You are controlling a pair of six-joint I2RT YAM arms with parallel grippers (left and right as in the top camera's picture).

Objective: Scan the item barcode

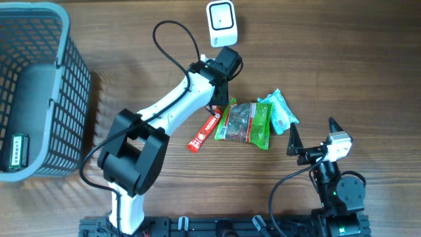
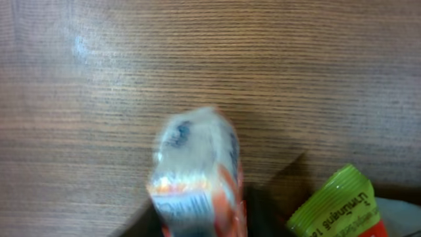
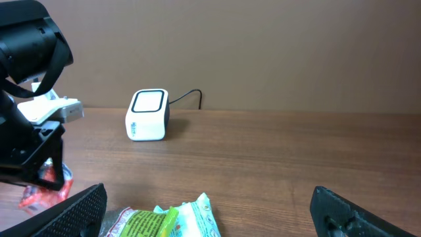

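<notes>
The white-and-orange packet (image 2: 197,178) shows blurred under the left end effector (image 1: 220,92), gripped or loose I cannot tell, near the scanner (image 1: 221,23); best turn its barcode squarely toward that, the wide-open right end effector (image 1: 312,126) idle.

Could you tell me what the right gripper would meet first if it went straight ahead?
Probably the light wrapper beside the green packet, lying just ahead between its open fingers. Height is unclear, so the right gripper might pass over it.
</notes>
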